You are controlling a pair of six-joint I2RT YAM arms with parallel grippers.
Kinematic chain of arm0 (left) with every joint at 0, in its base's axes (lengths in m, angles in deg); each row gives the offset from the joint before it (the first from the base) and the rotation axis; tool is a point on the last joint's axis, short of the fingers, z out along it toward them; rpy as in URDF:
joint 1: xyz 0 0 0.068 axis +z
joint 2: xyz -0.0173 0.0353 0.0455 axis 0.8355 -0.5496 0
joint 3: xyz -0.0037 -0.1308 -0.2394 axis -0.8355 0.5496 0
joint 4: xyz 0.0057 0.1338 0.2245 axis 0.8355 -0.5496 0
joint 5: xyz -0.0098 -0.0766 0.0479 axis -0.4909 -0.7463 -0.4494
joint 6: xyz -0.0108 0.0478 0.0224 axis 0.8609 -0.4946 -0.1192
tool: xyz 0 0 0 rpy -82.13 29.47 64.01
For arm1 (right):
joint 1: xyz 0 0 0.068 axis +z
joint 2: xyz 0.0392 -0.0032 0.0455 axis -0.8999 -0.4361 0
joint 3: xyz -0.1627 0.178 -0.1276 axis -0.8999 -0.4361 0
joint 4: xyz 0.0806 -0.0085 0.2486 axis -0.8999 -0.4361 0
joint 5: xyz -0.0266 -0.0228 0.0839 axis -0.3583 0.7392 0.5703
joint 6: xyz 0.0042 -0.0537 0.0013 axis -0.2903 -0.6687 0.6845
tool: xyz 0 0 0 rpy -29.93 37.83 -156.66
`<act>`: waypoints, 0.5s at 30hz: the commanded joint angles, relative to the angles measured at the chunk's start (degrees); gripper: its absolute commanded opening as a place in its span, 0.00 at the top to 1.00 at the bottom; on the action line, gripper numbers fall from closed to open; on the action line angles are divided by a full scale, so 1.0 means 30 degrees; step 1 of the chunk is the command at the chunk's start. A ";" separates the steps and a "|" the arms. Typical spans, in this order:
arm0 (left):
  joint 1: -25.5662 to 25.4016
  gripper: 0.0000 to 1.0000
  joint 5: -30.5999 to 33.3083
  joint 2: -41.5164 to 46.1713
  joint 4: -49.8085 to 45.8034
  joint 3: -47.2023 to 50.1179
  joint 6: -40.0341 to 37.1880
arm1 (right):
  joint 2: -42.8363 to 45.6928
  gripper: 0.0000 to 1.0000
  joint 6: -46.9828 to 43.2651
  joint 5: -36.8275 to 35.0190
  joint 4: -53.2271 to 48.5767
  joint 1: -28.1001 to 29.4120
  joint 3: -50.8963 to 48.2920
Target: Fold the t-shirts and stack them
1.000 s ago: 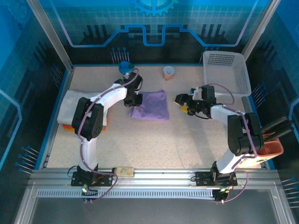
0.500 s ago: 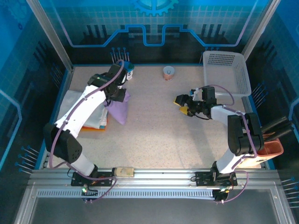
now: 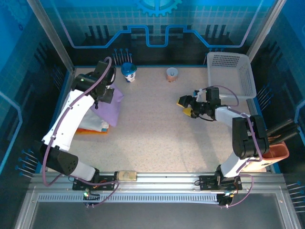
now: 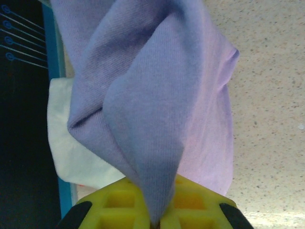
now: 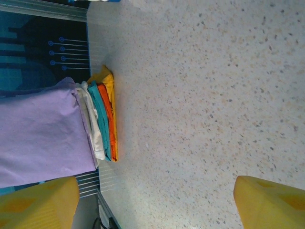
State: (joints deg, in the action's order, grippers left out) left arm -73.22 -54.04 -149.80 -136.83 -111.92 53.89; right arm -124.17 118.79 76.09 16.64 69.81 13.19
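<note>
**A:** Where is the lavender t-shirt [image 3: 110, 106]?

**B:** It is pinched in the left gripper [image 3: 106, 94], over the far left side of the table [image 3: 157, 138]. In the left wrist view the cloth gathers into a fold that runs down between the yellow fingers [image 4: 114, 205], which are pressed together on it.

**A:** And the stack?

**B:** It is right under the shirt, against the left edge. The white t-shirt [image 3: 88, 121] is on top, with an orange edge [image 3: 93, 130] showing lower down. From the right wrist view I can also see a teal layer [image 5: 101, 119] and a yellow layer [image 5: 112, 102] in the pile.

**A:** Is the lavender one lying on the pile?

**B:** It drapes across the top of the white one, but I can't tell whether it has fully settled or partly hangs from the grip.

**A:** What about the right gripper [image 3: 185, 106]?

**B:** Its jaws are spread wide with nothing between them. It is low over bare table right of centre, well apart from the shirts and near the white basket [image 3: 228, 71]
</note>
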 commanded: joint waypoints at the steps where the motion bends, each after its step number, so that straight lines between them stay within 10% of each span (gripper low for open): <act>1: 0.0543 1.00 0.1054 0.0755 -0.0351 -0.0635 -0.0748 | -0.0277 0.15 -0.0256 0.0416 -0.0704 0.0292 0.0699; 15: 0.3080 1.00 0.0360 0.1000 0.1610 0.1665 -0.2447 | -0.1040 0.15 -0.0089 0.0228 -0.0627 0.1166 0.1263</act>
State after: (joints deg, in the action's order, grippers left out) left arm -65.72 -53.03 -147.76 -135.10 -108.75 49.06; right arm -126.10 118.79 76.04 14.78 72.24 15.57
